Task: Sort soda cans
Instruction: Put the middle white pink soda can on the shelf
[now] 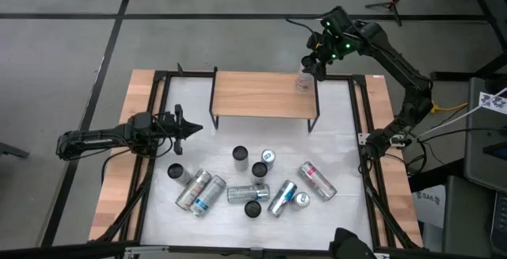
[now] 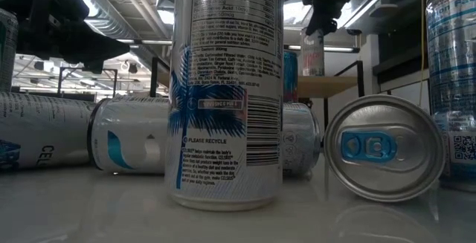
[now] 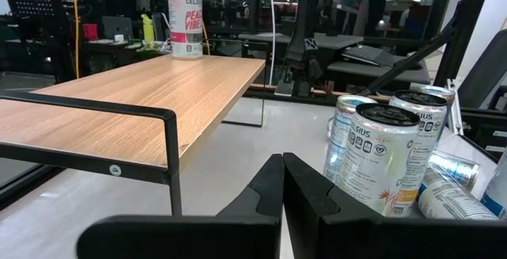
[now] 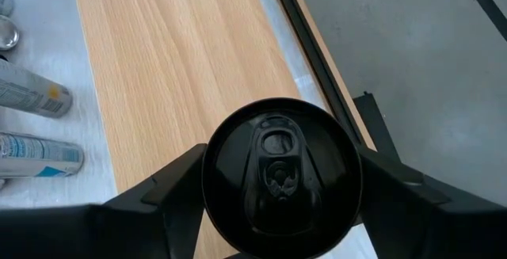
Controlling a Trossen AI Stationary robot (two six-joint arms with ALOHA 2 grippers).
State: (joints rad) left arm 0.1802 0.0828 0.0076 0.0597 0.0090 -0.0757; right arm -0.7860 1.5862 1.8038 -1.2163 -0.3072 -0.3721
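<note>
Over the wooden shelf (image 1: 261, 94), right gripper (image 4: 281, 181) clamps 1 dark-topped can (image 4: 281, 176).

White table (image 1: 341, 132) carries a wooden shelf (image 1: 261, 94) and roughly eleven soda cans (image 1: 249, 181).

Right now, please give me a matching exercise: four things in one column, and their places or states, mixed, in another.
1 left gripper
2 right gripper
3 red-marked can
4 wooden shelf

A lying on its side
B shut, touching no can
C holds one upright can
D right above the upright can

Pairs: 1-B, 2-D, 3-A, 4-C.
</note>
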